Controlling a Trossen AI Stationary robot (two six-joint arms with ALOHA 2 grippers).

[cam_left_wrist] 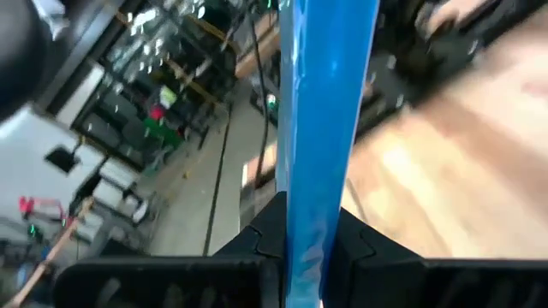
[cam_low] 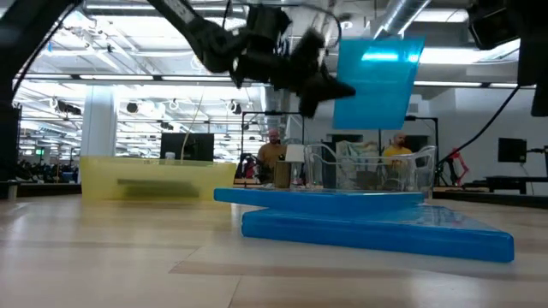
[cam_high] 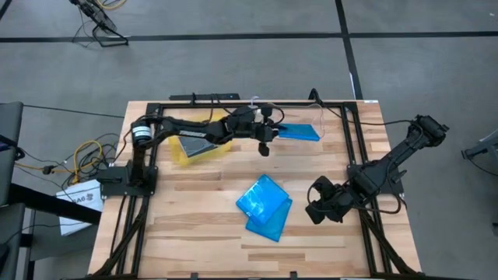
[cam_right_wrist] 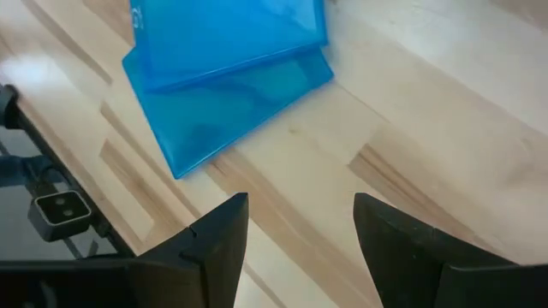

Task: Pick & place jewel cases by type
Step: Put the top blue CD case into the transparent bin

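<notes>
Blue jewel case (cam_low: 377,79) edge-on between left fingers (cam_left_wrist: 257,244), airborne

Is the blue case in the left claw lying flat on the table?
No, the left gripper holds the blue case upright in the air, above the clear tub.

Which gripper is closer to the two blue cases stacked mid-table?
Right. The right gripper sits open just beside the stacked blue cases, apart from them. The left gripper is up by the table's far edge, shut on another blue case.
</notes>
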